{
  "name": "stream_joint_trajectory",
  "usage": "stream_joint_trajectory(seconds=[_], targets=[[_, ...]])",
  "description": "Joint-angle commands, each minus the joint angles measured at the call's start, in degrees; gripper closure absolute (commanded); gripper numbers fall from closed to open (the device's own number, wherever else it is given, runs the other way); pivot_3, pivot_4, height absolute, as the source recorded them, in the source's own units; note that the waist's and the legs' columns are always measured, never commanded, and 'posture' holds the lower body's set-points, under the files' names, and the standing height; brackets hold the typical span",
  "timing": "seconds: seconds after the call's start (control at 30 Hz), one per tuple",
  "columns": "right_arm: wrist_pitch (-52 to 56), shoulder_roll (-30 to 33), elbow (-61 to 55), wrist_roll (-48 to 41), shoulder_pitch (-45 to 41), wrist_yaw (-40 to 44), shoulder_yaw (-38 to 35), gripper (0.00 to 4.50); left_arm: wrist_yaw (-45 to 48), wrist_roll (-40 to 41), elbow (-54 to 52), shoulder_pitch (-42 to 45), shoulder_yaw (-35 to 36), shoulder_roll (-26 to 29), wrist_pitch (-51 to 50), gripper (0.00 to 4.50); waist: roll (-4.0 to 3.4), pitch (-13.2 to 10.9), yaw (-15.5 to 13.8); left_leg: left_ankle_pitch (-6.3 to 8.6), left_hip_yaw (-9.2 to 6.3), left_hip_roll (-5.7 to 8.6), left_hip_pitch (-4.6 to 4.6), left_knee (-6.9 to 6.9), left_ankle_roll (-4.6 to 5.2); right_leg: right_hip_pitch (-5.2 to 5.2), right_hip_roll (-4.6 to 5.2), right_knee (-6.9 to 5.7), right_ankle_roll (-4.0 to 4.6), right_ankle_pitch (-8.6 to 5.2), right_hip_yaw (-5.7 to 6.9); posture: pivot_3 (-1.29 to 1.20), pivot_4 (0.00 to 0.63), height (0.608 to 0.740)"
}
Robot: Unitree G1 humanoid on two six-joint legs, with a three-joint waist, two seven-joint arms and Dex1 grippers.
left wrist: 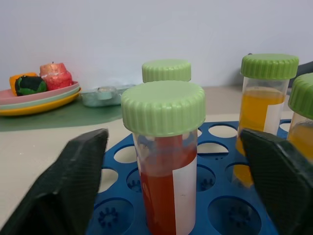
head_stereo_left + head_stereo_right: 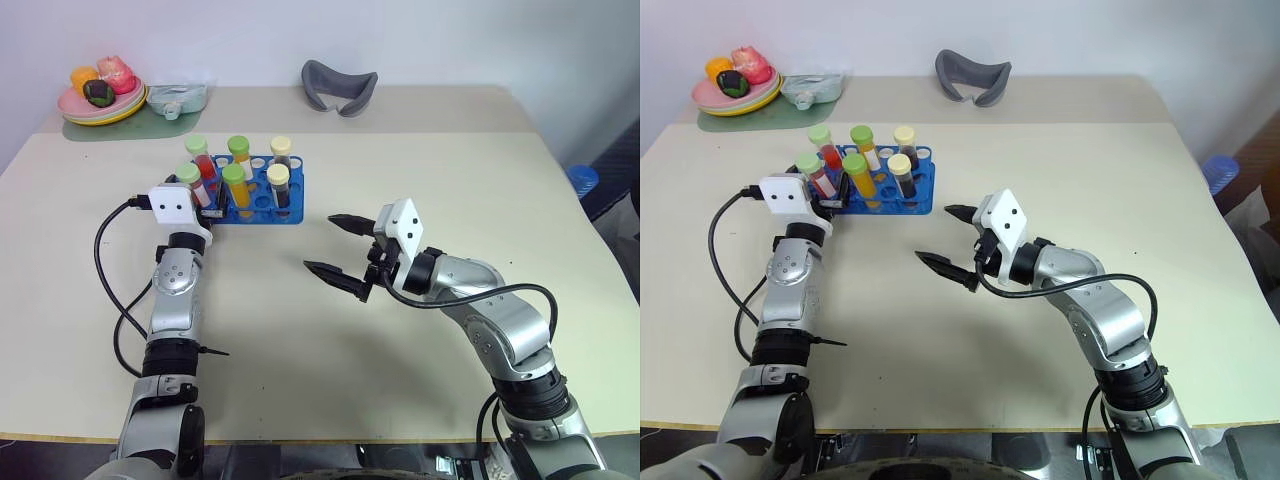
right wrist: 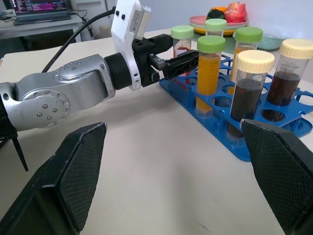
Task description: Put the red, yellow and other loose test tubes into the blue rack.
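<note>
Our left gripper [image 1: 166, 196] stands spread around the red tube [image 1: 166, 161], seated upright in the blue rack [image 2: 250, 205]. Right gripper [image 2: 335, 245] spread, empty, over bare table [image 2: 400, 380]. No loose tubes visible. Risk: withdrawing crookedly, a finger could snag the cap and tilt the tube or drag the rack.
</note>
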State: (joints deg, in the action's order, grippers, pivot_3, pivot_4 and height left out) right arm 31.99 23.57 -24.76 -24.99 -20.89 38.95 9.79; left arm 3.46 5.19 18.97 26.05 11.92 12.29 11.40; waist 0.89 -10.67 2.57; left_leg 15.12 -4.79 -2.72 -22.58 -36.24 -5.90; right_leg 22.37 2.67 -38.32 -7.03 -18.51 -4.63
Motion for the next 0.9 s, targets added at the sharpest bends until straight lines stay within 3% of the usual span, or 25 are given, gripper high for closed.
stream_joint_trajectory(seconds=[0.03, 0.17, 0.3, 0.43, 0.57, 0.9], targets=[[-0.7, 0.3, -3.2, -0.7, 0.4, 0.3, -0.5, 0.00, 1.7, 2.7, -8.9, -2.7, 1.2, 1.3, -2.1, 0.04, 0.00, 0.0, 0.1, 0.00, 0.00, 0.00, 0.00, 0.01, 0.00, 0.00, 0.00, 0.00, 0.00, 0.00, 0.00, 0.00, 0.150, 0.740], [-0.7, 2.7, -3.1, -1.2, 1.4, 1.6, -2.9, 0.00, 5.6, 7.9, -22.8, -10.0, 4.0, 5.2, -8.7, 0.04, 0.00, 0.0, 0.0, 0.00, 0.00, -0.02, 0.00, 0.05, 0.00, 0.03, -0.01, 0.00, 0.00, 0.00, -0.02, 0.00, 0.150, 0.740], [-1.5, 7.6, 0.2, -1.6, 2.9, 4.2, -8.1, 0.00, 12.6, 12.9, -33.8, -21.4, 8.5, 13.5, -16.9, 0.04, -0.02, 0.0, 0.0, 0.00, 0.01, -0.03, 0.04, 0.08, 0.01, -0.02, -0.01, 0.02, 0.01, -0.01, -0.02, 0.00, 0.150, 0.740], [-4.1, 13.7, 7.0, -0.9, 4.4, 7.2, -15.1, 0.00, 20.9, 18.8, -38.8, -32.7, 14.3, 20.4, -23.0, 0.04, -0.01, 0.0, -0.1, 0.01, 0.03, -0.02, 0.09, 0.09, 0.02, -0.12, 0.00, 0.12, 0.01, -0.01, -0.02, 0.00, 0.150, 0.740], [-5.8, 18.8, 13.2, -1.0, 5.5, 10.7, -19.7, 0.00, 27.3, 23.0, -38.8, -38.7, 19.6, 24.7, -25.8, 0.04, -0.01, 0.0, -0.3, 0.03, 0.04, -0.02, 0.08, 0.09, 0.05, -0.13, 0.00, 0.16, 0.02, -0.02, -0.02, 0.00, 0.150, 0.740], [-8.8, 19.7, 17.5, 0.2, 5.8, 12.6, -19.5, 0.00, 31.1, 24.3, -39.0, -41.1, 20.9, 24.8, -26.3, 0.04, -0.04, 0.0, 0.0, 0.04, 0.09, -0.05, 0.12, 0.10, 0.07, -0.12, -0.02, 0.15, 0.03, -0.02, -0.07, 0.00, 0.150, 0.740]])
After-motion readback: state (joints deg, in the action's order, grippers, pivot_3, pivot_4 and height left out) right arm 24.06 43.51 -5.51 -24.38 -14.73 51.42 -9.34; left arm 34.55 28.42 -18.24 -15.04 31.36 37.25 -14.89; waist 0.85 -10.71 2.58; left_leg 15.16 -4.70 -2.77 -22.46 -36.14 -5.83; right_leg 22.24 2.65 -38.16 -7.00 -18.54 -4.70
